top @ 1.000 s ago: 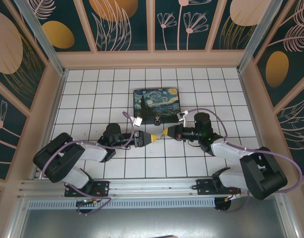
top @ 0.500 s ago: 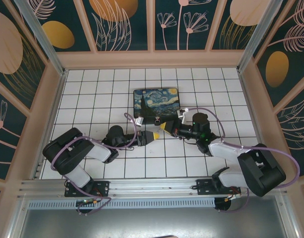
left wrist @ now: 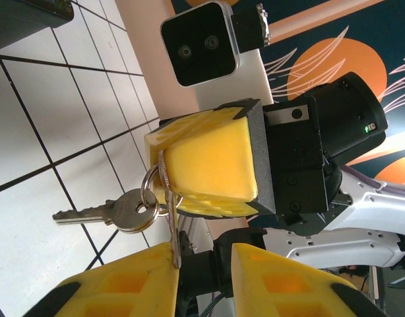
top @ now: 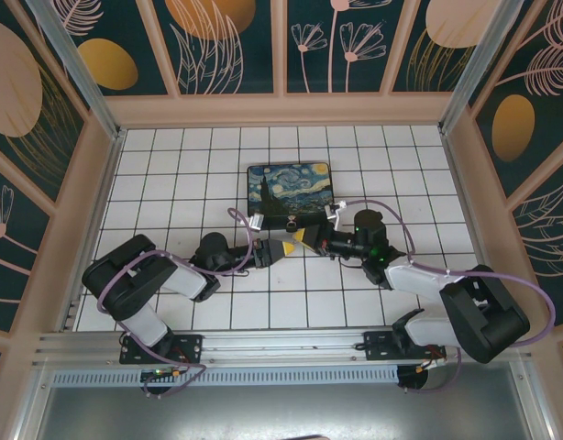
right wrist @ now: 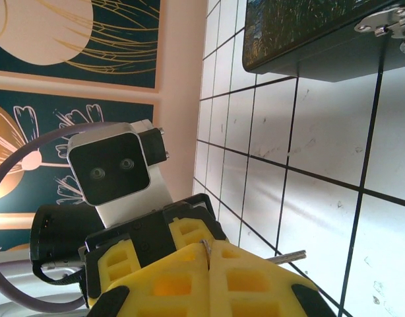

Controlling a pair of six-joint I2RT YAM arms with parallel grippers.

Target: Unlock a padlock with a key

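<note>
My right gripper (top: 303, 239) is shut on the key, tip to tip with my left gripper (top: 280, 248), just in front of the painted box (top: 289, 188). In the left wrist view the right gripper (left wrist: 209, 165) holds a thin key (left wrist: 169, 224) edge-on. Its blade lies against the inner face of one of my left fingers (left wrist: 123, 284). The left gripper (left wrist: 202, 264) is open. A second key (left wrist: 110, 212) hangs from the ring. In the right wrist view the right gripper (right wrist: 208, 249) pinches a metal sliver, and a key tip (right wrist: 289, 256) pokes out. The padlock is hidden.
The dark box (right wrist: 308, 26) with the Starry Night lid stands on the white tiled floor (top: 171, 174), its metal hasp (right wrist: 384, 23) facing the grippers. Wooden walls (top: 281, 108) fence the tiled area on three sides. The left wrist's camera housing (right wrist: 110, 168) sits close behind the grippers.
The right gripper has moved left with the key until it meets the left gripper's fingers. The left arm's elbow moved inward, and its gripper shifted slightly up toward the box.
</note>
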